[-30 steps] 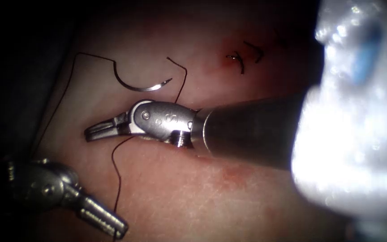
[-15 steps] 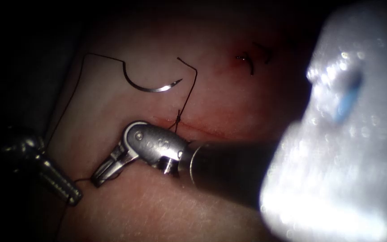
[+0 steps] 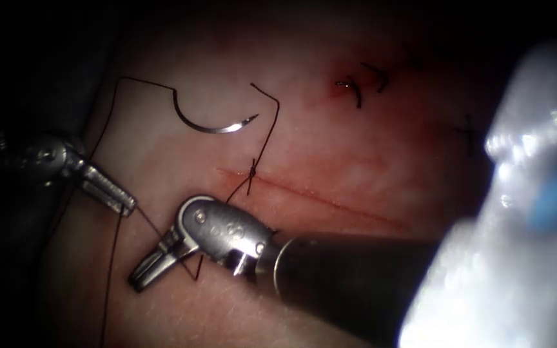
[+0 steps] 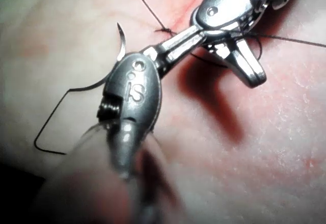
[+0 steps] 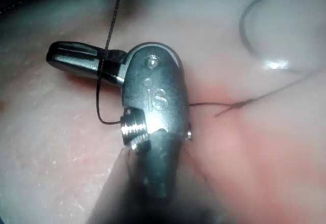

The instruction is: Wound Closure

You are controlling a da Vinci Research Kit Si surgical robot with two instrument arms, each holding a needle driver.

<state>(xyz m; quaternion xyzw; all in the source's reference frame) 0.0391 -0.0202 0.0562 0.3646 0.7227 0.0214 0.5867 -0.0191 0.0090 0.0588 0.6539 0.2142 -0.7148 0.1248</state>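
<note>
Left claw [image 3: 120, 201] clamped on thread [image 3: 112, 258], right claw [image 3: 144, 274] together — empty, needle [image 3: 213, 121] lying free on tissue [image 3: 330, 161] — above cut [image 3: 317, 196]

The tissue [image 3: 330, 148] is pale pink, reddened along the cut [image 3: 330, 200]. The thread [image 3: 107, 277] is dark maroon. The needle [image 3: 211, 122] is silvery, like both steel grippers.

Left end effector [image 3: 120, 201] shaft lost in shadow; thread [image 3: 107, 277] cut off below
</note>
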